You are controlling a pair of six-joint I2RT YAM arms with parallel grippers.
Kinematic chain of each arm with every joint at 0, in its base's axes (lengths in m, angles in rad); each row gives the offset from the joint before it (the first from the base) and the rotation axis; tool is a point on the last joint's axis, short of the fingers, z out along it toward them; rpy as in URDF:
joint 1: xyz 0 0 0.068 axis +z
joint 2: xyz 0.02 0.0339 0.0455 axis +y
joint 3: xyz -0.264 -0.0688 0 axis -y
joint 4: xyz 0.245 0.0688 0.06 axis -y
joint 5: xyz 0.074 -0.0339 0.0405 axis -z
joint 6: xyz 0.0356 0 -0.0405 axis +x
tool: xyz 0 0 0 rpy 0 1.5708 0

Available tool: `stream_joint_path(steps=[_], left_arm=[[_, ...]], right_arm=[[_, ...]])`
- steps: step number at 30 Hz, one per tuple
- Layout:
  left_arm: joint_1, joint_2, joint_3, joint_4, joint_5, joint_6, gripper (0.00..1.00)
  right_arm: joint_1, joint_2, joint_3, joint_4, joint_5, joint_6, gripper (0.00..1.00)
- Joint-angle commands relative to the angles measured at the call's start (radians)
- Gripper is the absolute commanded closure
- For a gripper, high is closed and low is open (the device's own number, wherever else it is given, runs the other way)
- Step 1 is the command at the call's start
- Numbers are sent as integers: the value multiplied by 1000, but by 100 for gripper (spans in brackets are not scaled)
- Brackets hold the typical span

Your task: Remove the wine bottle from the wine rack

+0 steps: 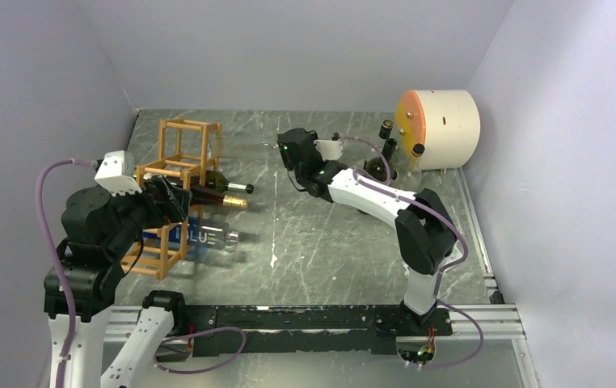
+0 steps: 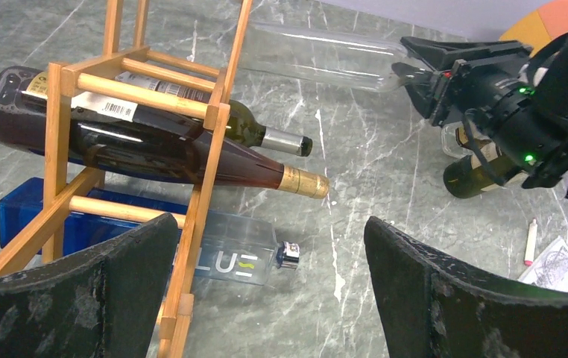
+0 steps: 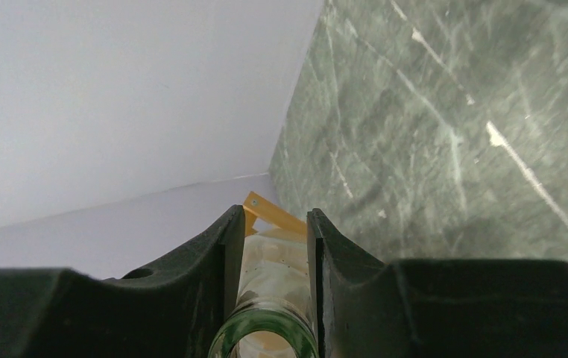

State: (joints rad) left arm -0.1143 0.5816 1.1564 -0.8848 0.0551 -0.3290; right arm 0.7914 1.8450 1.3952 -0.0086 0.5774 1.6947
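While the right gripper (image 3: 273, 224) pinches a clear bottle (image 3: 270, 287) by its neck, the left gripper (image 2: 270, 224) gapes wide, with the wine rack (image 2: 56, 134) at its ten o'clock.

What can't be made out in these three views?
- Right wrist view: the clear glass bottle shows only its neck; the fingers of the shut right gripper and the bottom edge hide the rest.
- Left wrist view: the blue bottle's first letter sits behind a post of the light-brown wooden wine rack.
- Top view: the left gripper covers part of the rack's middle; the clear bottle barely shows against the table.
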Motion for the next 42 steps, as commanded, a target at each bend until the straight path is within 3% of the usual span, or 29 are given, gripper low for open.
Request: stream_joint_path(steps=[1,7,12,23,28,34,37,42], left_arm=[[-4,9,30,14,-11,-7,2],[-4,22,32,20,7,-20,2],[-4,23,31,33,23,-28,2],[-4,24,49,23,18,-24,2],[-4,27,53,24,24,-21,2],[-3,33,36,33,34,-28,2],[-4,35,19,48,45,-28,2],[-4,49,-3,79,77,-81,2]], right_arm=[[-20,-93,23,11,54,-161,100],[-23,-120,34,35,36,-322,100],[-20,-138,-5,73,17,-305,100],[15,-78,176,-8,12,-484,100],[14,-146,135,56,40,-726,100],[7,-245,108,120,68,-1210,100],[-37,-283,99,107,-7,-1372,100],[-180,-313,92,43,-228,-1481,100]])
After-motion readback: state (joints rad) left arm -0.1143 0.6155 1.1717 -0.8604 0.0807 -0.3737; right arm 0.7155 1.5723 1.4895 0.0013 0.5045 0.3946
